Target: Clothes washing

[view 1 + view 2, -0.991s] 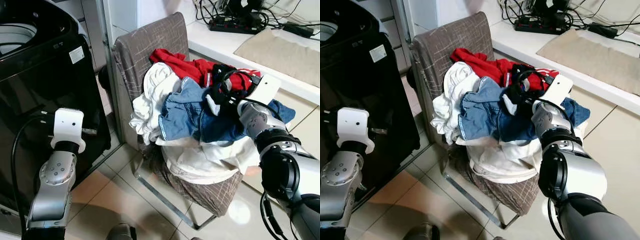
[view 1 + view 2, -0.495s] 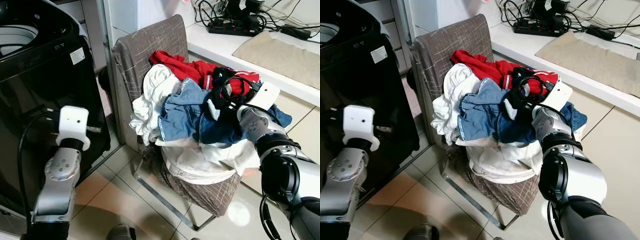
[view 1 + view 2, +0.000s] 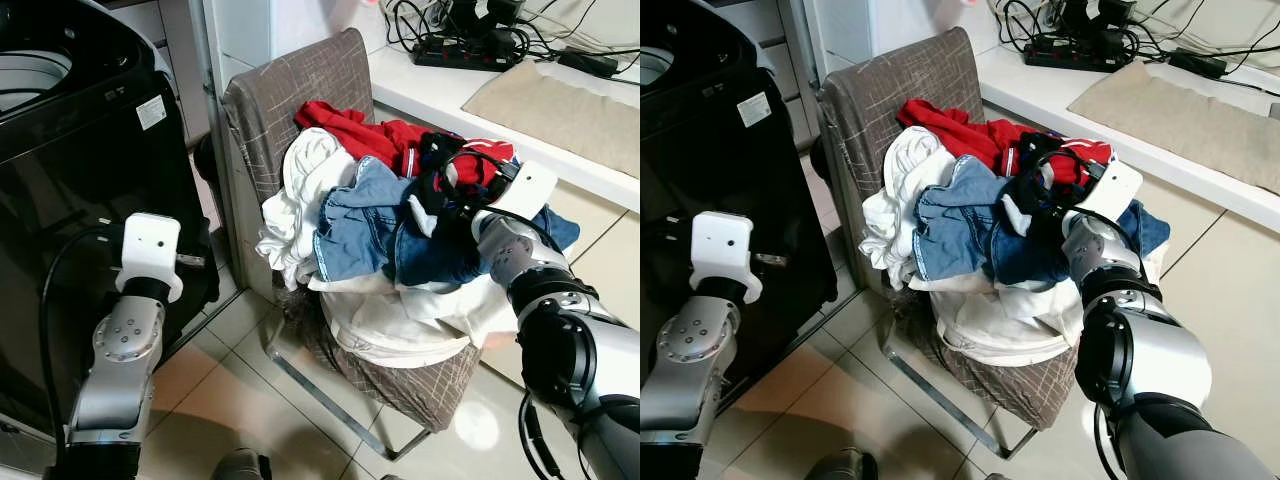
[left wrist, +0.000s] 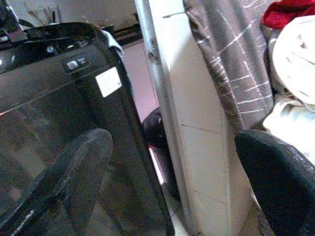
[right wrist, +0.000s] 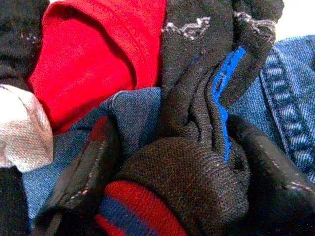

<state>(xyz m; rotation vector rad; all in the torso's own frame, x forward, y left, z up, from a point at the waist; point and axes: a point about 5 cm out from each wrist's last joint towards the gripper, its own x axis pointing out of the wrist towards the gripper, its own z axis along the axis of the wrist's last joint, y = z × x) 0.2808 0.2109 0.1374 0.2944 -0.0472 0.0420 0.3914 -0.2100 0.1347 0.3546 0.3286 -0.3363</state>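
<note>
With its two black fingers apart on either side, your right gripper point(image 5: 172, 196) is open around a bunched black garment point(image 5: 202, 147) with blue and red stripes, up on top of the laundry pile point(image 3: 400, 250). That pile sits heaped on the grey chair point(image 3: 300, 90), just right of the black washing machine point(image 3: 80, 150). The black piece lies at the far right of the heap, resting on blue denim point(image 3: 365, 225), with a red garment point(image 3: 370, 135) just beyond it and white clothes point(image 3: 305, 185) towards the left.

It's a soft, light knit there, by the look of it. It should crumple and give under the fingers, nothing fragile, but it will drape and dangle once it's lifted. The fold between your open fingers looks thick, but it isn't gripped yet. Mind the tangle, though: the black fabric lies right against the denim and the red piece, and a loop of the arm's own black cable point(image 3: 470, 165) hangs just over the same spot. I judge something underneath could drag along with it, so lift slowly and watch for snagging.

Your left gripper point(image 4: 172, 172) hangs low beside the front of the washing machine, near the gap between it and the chair, fingers spread wide with nothing between them. The drum opening is up at the far left, so the load has to travel left across that gap.
</note>
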